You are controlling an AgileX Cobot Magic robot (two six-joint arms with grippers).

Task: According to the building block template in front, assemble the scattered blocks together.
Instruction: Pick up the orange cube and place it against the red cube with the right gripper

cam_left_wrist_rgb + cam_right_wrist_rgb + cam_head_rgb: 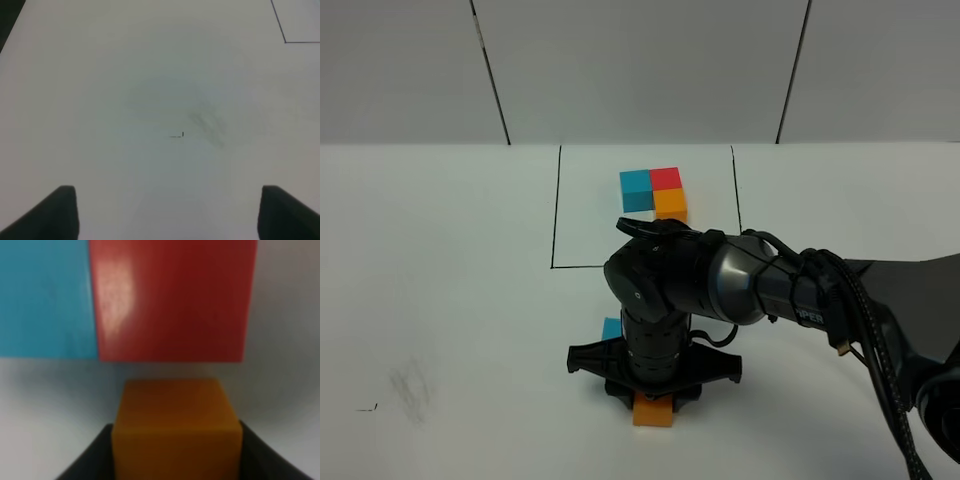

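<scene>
I am holding the orange cube (pixel 176 427) in my right gripper (pixel 653 400), fingers (pixel 85 462) closed on its two side faces; in the right wrist view the dark finger edges are flanking the cube low on both sides. Just beyond it the red cube (pixel 172 300) and the blue cube (pixel 45 295) are sitting side by side, faces touching, on the white desk (pixel 440 300). From the high camera only a corner of the blue one is peeking out beside my wrist; the red one is hidden under the arm there.

The template (pixel 654 192) is lying farther back inside the drawn black frame (pixel 556 210): blue and red in a row, orange tucked against the red on the near side.

Step in hand, as I am judging it: seating the orange cube against the red cube's near face. There is a pale gap between orange and red, so they are not yet joined. To do it well I am keeping the orange cube square to the red one, centring it on red rather than on the blue-red seam, and pushing gently so the pair is not shoved out of line. Whether the cube is resting on the desk I cannot tell.

My left gripper (pixel 167 212) is idling over bare desk well to the side, fingers spread wide, holding nothing.
</scene>
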